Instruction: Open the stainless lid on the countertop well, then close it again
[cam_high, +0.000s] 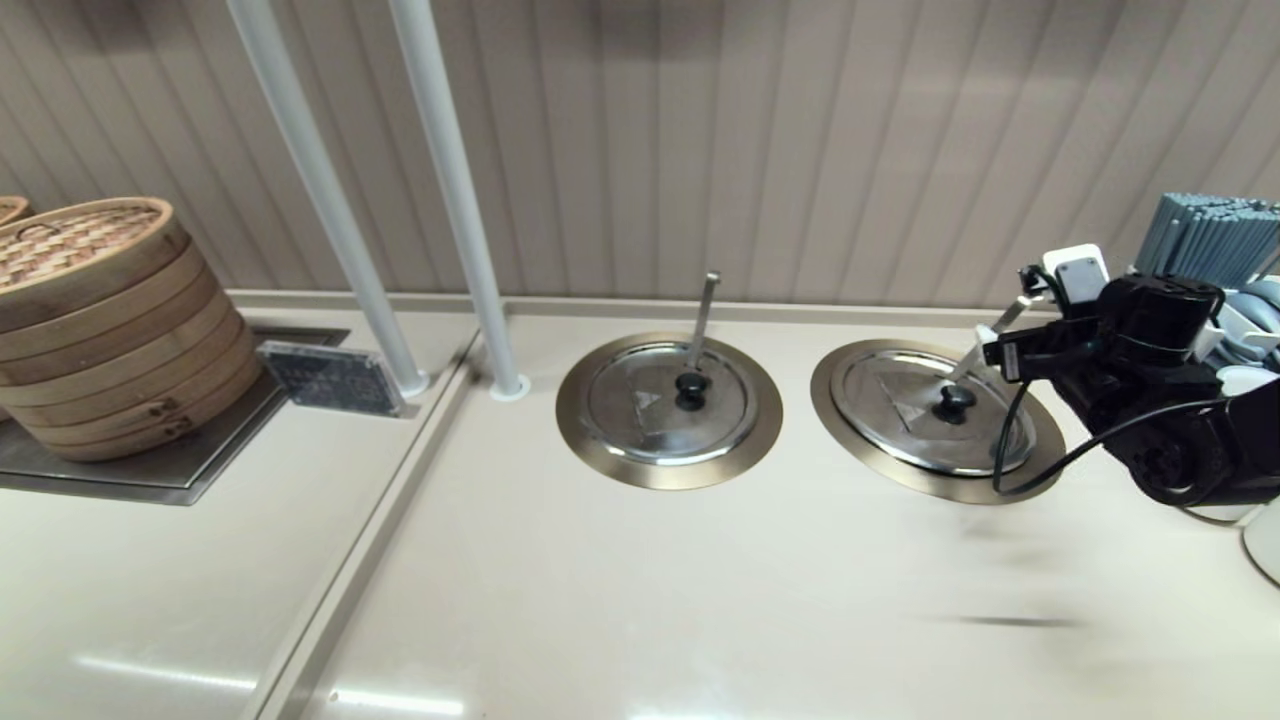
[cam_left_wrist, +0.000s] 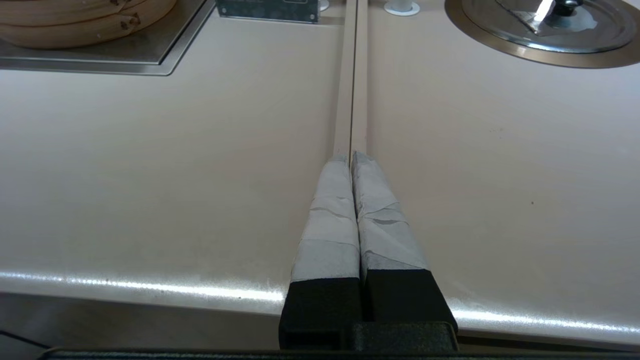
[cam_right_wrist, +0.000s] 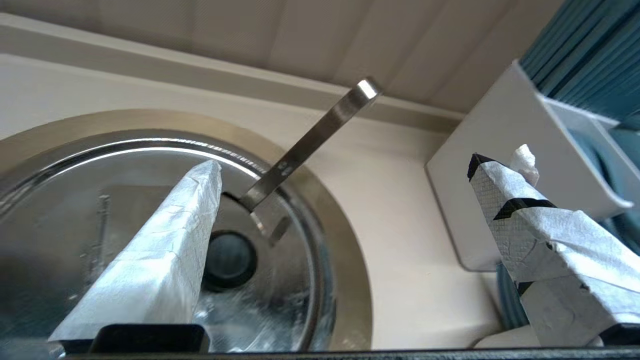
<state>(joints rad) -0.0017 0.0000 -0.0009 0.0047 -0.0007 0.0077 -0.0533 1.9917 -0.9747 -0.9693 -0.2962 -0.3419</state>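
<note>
The stainless lid (cam_high: 915, 415) lies closed on the countertop well, whose brass-coloured ring (cam_high: 1045, 455) shows around it. Its black knob (cam_high: 955, 401) sits at the centre, and the slanted utensil handle (cam_high: 985, 345) rises from the notch. My right gripper (cam_high: 1025, 310) hovers open above the lid's far right side. In the right wrist view one finger (cam_right_wrist: 165, 240) overlaps the lid (cam_right_wrist: 100, 210) beside the knob (cam_right_wrist: 230, 260), the other finger (cam_right_wrist: 530, 225) is out past the ring (cam_right_wrist: 345, 280), and nothing is held. My left gripper (cam_left_wrist: 350, 159) is shut and empty, low over the counter's front edge.
The twin lid (cam_high: 640, 400) with an upright handle (cam_high: 705, 315) sits to the left. A white holder (cam_right_wrist: 500, 165) of grey-blue sticks (cam_high: 1215, 235) stands right behind my right arm. Two white poles (cam_high: 455, 200), a small sign (cam_high: 330, 378) and bamboo steamers (cam_high: 100, 320) are at the left.
</note>
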